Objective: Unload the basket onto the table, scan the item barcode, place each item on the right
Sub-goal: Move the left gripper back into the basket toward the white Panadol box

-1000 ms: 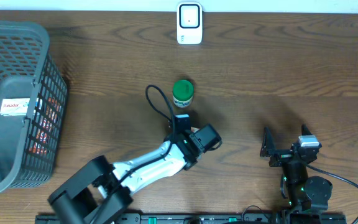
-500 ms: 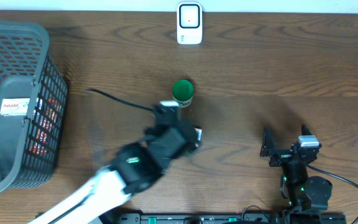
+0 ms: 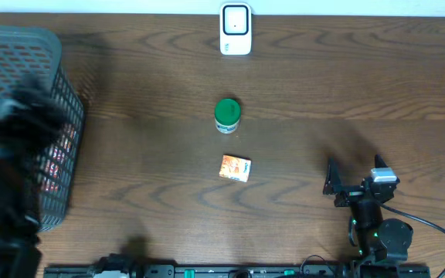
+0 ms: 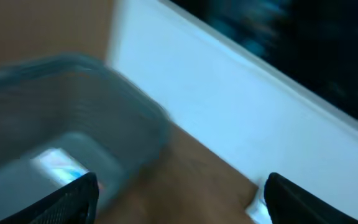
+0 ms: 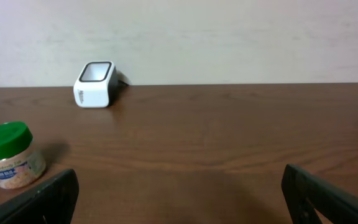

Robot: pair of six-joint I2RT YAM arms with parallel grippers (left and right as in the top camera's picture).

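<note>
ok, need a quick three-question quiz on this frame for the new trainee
1. True or false: the orange box touches the jar.
2. Which is nearest the scanner? A: basket. B: jar. C: orange box.
3. Are the right fingers open or shut?

Key:
1. False, bare table lies between them.
2. B.
3. Open, nothing between them.

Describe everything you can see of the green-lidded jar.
The green-lidded jar stands upright on the wooden table, between the white scanner and the small orange box, nearer the box, touching neither. It is small and round: a green lid over a pale body with a label whose print is unreadable. Only the table touches it.
</note>
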